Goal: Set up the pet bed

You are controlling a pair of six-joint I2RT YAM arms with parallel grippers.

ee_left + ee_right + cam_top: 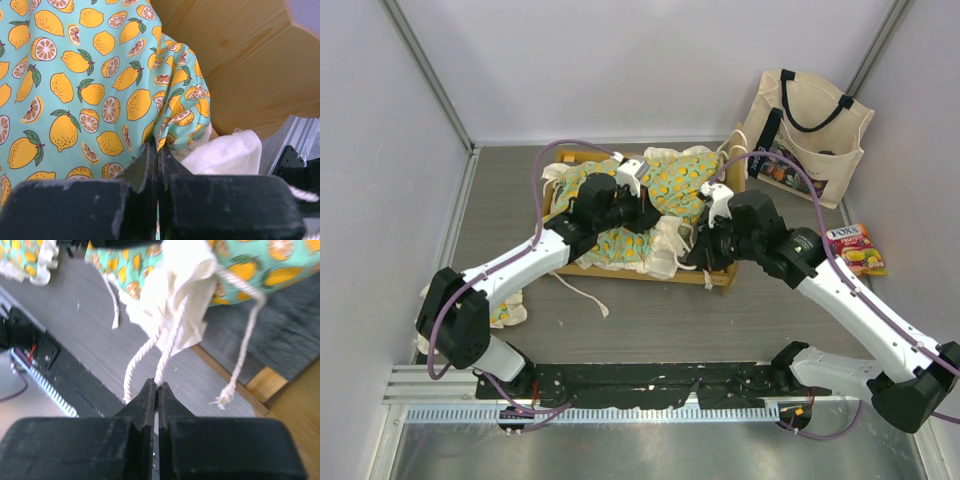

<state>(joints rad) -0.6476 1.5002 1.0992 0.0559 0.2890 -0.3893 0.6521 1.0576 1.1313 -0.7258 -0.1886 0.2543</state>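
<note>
Inspecting from the top view: the light-wood rectangular pet bed frame (724, 280) stands upper centre on the grey tabletop (650, 320). The green lemon-print, cream-ruffled mattress cushion (670, 180) lies bunched across it, not yet flat, and its ties look unfastened. The left jaws are closed, pinching the printed fabric. The right jaws are clamped on a white cord tie (167, 352). Progress judged roughly midway. Legible: "FOX'S" on the sweet packet (858, 248), right edge. Print on the cream tote bag (807, 135), upper right, is unreadable.

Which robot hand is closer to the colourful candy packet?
Right. The right hand is at the right end of the bed, toward the candy packet. The left hand is over the middle of the cushion, farther away.
</note>
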